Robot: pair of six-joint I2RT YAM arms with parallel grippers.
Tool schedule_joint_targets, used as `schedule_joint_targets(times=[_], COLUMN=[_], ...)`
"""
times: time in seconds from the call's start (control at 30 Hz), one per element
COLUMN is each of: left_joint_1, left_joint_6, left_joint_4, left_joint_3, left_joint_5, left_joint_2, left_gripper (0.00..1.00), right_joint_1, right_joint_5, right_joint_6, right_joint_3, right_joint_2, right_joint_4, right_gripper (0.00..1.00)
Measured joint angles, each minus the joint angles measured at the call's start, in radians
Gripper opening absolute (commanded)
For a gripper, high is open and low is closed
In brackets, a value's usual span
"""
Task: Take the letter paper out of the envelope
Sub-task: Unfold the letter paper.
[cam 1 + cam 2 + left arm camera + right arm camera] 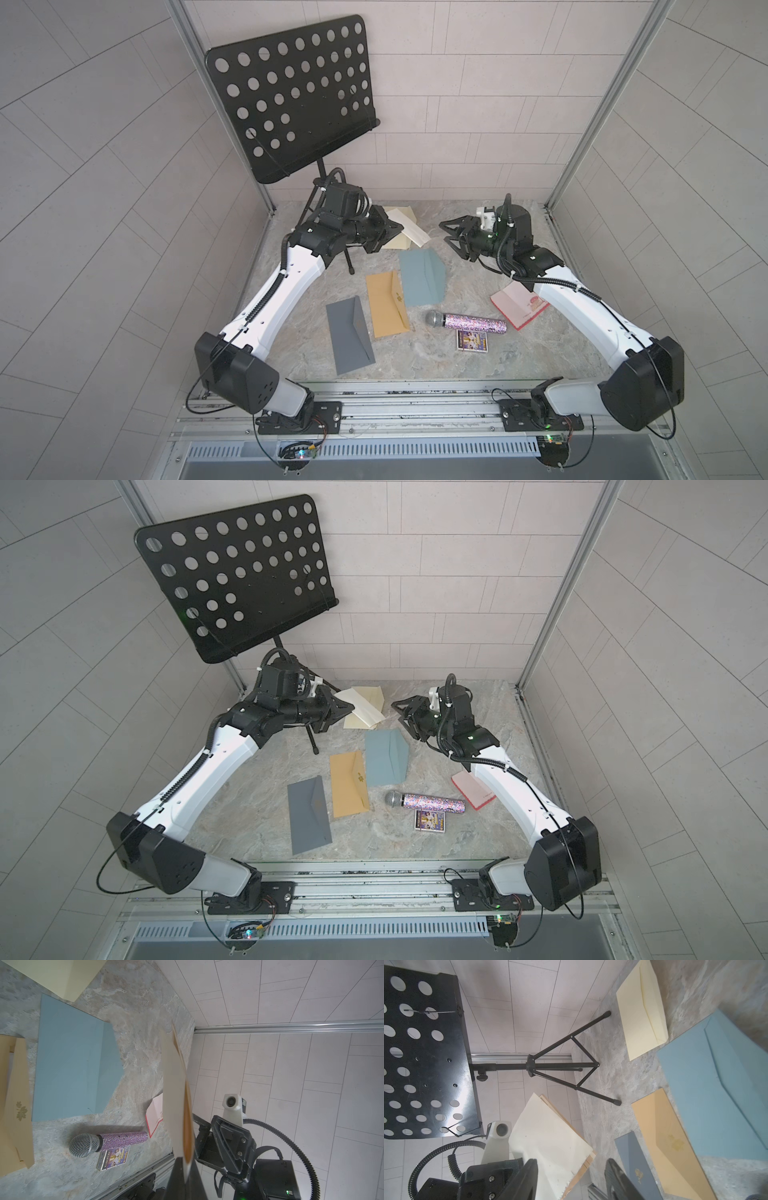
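Note:
A white envelope [411,227] hangs in the air at the back of the table, with my left gripper [400,227] shut on one end of it. In the left wrist view the envelope [173,1088] shows edge-on, running away from my left gripper [187,1176]. Tan-brown layers [588,1158] show along its edge; I cannot tell whether they are the letter paper. My right gripper [445,232] faces the envelope's far end from a short gap, open with nothing between its fingers. In the right wrist view the envelope [550,1142] lies just beyond my right gripper [571,1180].
On the table lie a pale yellow envelope [397,242], a blue-grey one [422,276], a tan one [386,305] and a dark grey one [349,336]. A glittery microphone [465,324], a small card box [473,341] and a red-edged card [519,305] lie right. A black music stand [291,95] stands back left.

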Motion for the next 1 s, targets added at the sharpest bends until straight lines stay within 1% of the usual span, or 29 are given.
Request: schedule_joint_targets(times=[0.17, 0.47, 0.77, 1.0], left_joint_1=[0.0, 0.0, 0.0, 0.0], left_joint_6=[-0.024, -0.035, -0.034, -0.015], left_joint_4=[0.032, 0.047, 0.049, 0.021], left_joint_3=[0.0, -0.001, -0.005, -0.005], left_joint_5=[0.019, 0.024, 0.024, 0.022], left_joint_2=[0.0, 0.0, 0.0, 0.0], left_gripper=[0.0, 0.0, 0.0, 0.0], right_joint_1=[0.033, 0.05, 0.05, 0.05], right_joint_5=[-0.016, -0.024, -0.024, -0.025], right_joint_6=[0.056, 0.093, 0.089, 0.026], right_joint_3=[0.002, 0.002, 0.005, 0.077], right_joint_2=[0.032, 0.053, 0.053, 0.053], right_joint_4=[0.046, 0.083, 0.083, -0.014], right_gripper=[0.54, 0.51, 0.49, 0.49])
